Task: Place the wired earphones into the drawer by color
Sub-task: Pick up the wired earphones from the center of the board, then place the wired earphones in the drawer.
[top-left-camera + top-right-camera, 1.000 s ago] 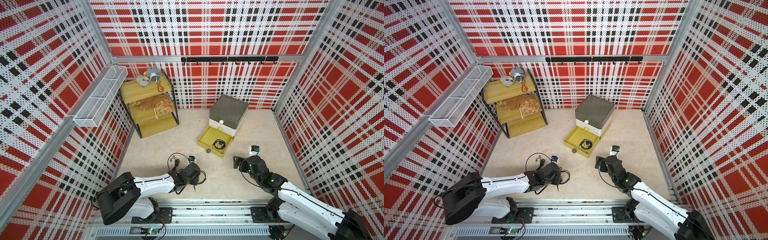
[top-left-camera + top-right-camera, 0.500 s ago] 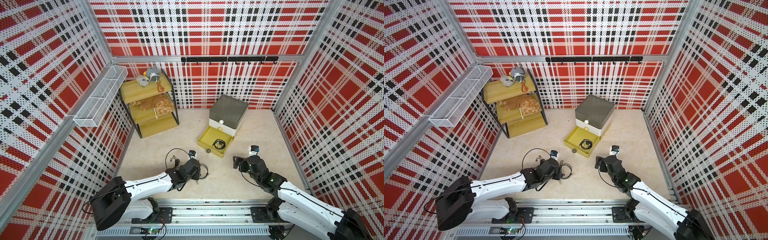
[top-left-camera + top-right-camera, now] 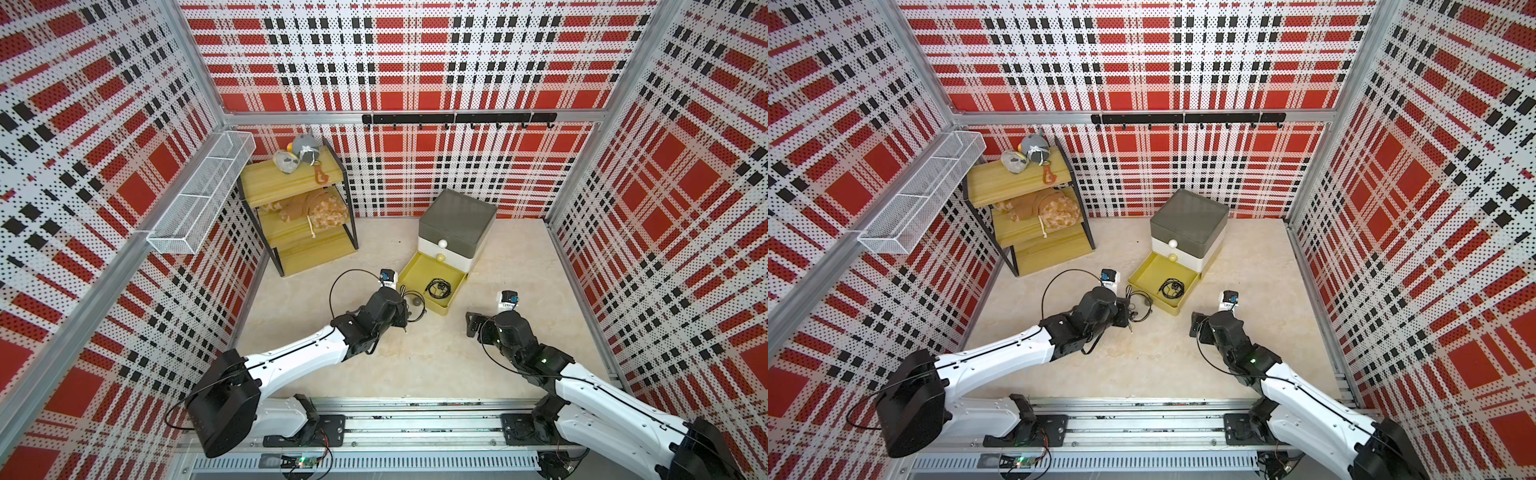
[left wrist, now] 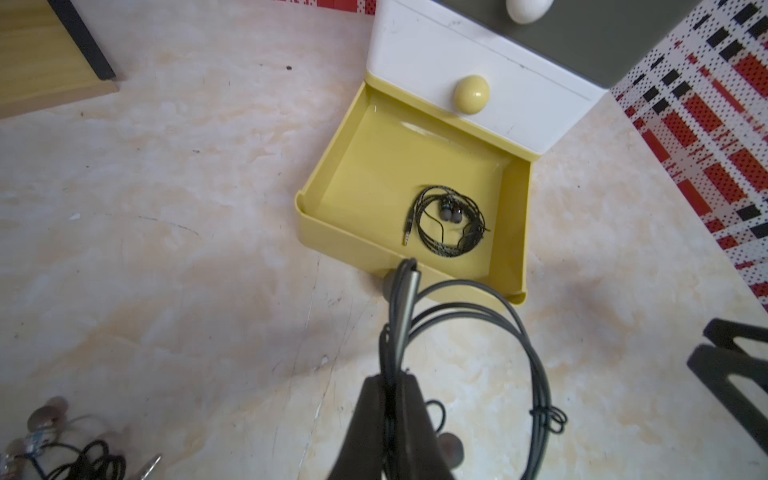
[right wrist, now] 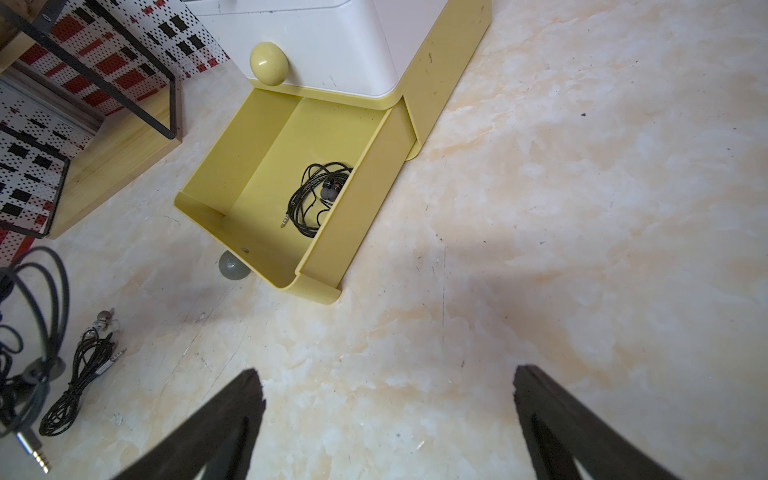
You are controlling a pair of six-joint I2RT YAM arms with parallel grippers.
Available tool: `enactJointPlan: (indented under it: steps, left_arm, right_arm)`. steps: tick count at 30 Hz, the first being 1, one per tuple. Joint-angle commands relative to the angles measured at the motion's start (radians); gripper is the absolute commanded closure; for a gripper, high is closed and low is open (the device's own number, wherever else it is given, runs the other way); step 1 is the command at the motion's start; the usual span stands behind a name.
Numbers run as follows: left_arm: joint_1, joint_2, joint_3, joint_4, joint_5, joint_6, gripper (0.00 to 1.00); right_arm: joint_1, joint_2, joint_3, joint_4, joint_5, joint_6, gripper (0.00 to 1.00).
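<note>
**Black earphones held at the open mustard drawer**

On the left wall we see a white wire basket (image 3: pixel 199 195). Beside it stands a yellow shelf rack (image 3: pixel 291 187) with plush toys (image 3: pixel 305 147) on its top shelf.

Moving right, the left fingers (image 4: pixel 386 399) are pinched together on a coil of black wired earphones (image 4: pixel 405 303). Its loops hang from the grip just in front of the drawer's front wall, close to the grey ball knob (image 5: pixel 232 266). A second black bundle (image 5: pixel 83 365) lies loose on the bench (image 3: pixel 519 291) near those fingers.

Further right stands the drawer cabinet (image 3: pixel 457 220), with a dark grey tier on top and a closed white tier in the middle. The mustard bottom drawer (image 4: pixel 513 216) is pulled out. Inside it a third black earphone coil (image 4: pixel 446 222) lies on the drawer floor, toward the front and near the side wall closer to the right arm.

At the far right, the right fingers (image 3: pixel 473 325) are spread wide and hold nothing. They sit over bare bench, off to the side of the drawer's front corner and apart from it.
</note>
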Motion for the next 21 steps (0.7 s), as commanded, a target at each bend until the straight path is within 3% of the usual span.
enactJointPlan:
  steps: [1,21]
  left_arm:
    - [0.033,0.042,0.039,0.088,0.026,0.022,1.0]
    - [0.171,0.396,0.256,0.383,0.1,0.011,1.0]
  right_arm:
    - [-0.003,-0.019,-0.006,0.007,0.01,-0.011,0.0]
    - [-0.003,0.004,-0.04,0.082,-0.065,-0.036,0.0]
